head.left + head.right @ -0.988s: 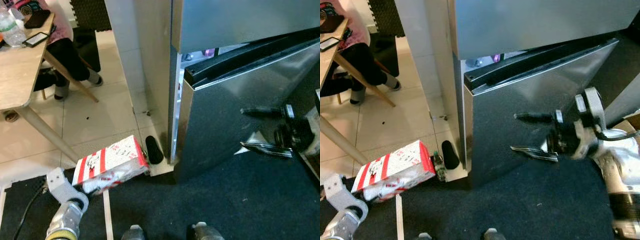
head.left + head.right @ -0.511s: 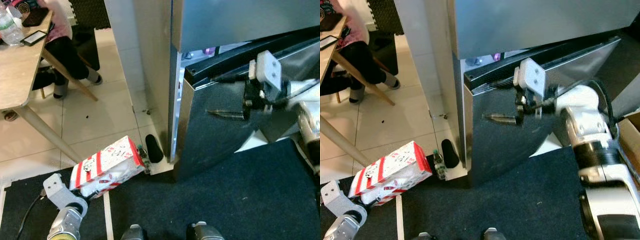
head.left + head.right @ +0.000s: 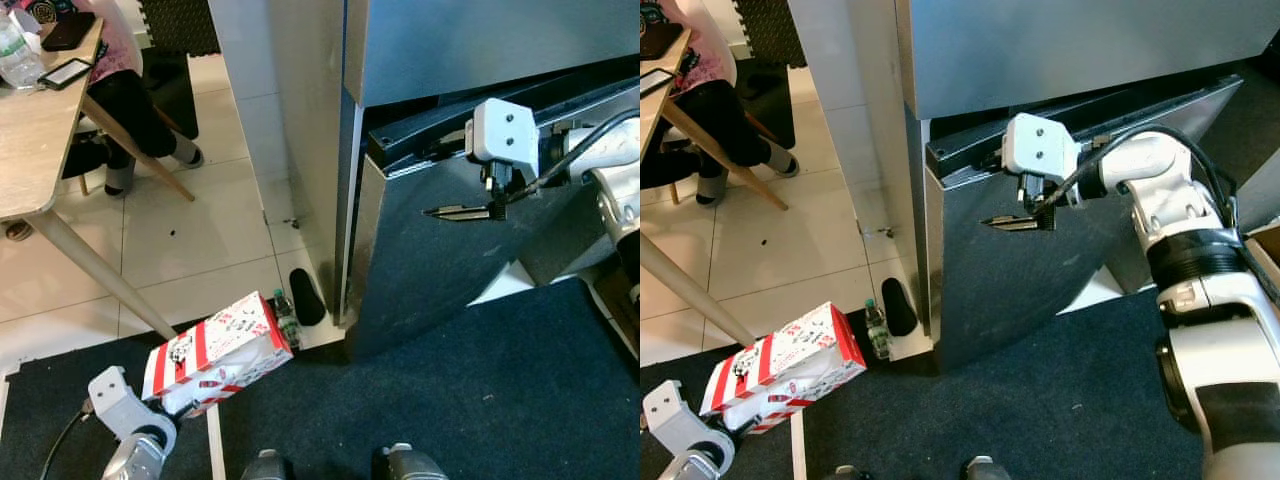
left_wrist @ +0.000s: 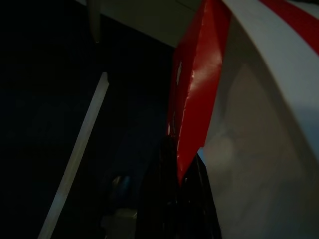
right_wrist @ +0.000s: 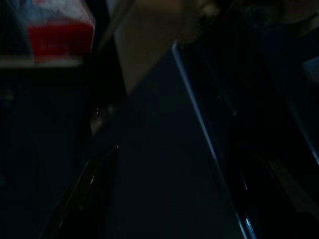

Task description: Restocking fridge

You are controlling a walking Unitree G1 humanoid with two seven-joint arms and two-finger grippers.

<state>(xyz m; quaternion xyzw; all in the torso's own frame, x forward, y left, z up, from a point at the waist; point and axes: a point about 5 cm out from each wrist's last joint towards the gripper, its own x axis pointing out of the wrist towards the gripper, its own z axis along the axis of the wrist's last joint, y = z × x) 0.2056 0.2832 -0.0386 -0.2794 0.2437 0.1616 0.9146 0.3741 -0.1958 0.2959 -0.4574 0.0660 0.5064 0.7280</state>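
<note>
Head views: the left gripper (image 3: 200, 385) holds a red-and-white carton (image 3: 215, 345) low over the dark mat (image 3: 450, 400), one finger showing in front of the box's side. The right gripper (image 3: 1015, 190) straddles the top edge of the fridge's lower door (image 3: 1040, 270), which stands ajar, fingers parted, one inside, one outside. A person (image 3: 130, 95) sits at the wooden table (image 3: 40, 140) on the tiled floor (image 3: 220, 230).

Left wrist view: dark; carton close against the fingers.

Right wrist view: very dark; door edge between spread fingers.
</note>
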